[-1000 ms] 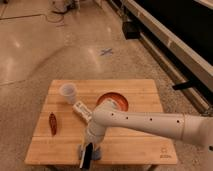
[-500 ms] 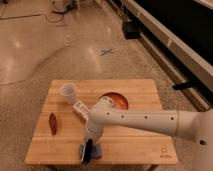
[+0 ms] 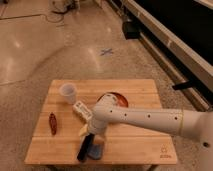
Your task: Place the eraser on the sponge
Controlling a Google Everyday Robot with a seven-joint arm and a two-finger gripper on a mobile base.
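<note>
— Reading the table from the left, what did you make out?

— A small dark red object (image 3: 52,123) lay near the left edge. A pale plastic cup (image 3: 68,92) stood behind it, and a white labelled bottle (image 3: 82,110) sat just beside the arm. None of them bore on the job.

— And the eraser?

— The eraser (image 3: 84,149) showed as a black bar slanting toward the front edge of the wooden table (image 3: 145,150). Its upper end was right under the gripper (image 3: 93,136), and its length ran along the left side of the sponge (image 3: 97,151). Whether it rested on the pad or only leaned against it, I could not tell, nor whether the gripper clamped it or had let go.

— Which step, then?

— The set-down, I judged, since the eraser and the sponge were together and the gripper hung low over them. If the bar was held, the next move called for laying it flat across the pad's middle before release, because a soft pad could let a long bar tip off. The orange bowl (image 3: 117,99), partly behind the arm (image 3: 150,120), was out of the way.

— Any change from a second before?

— The bar had looked more upright then, and it now slanted lower and further left. The arm's wrist had edged slightly right. Everything else kept its place.
</note>
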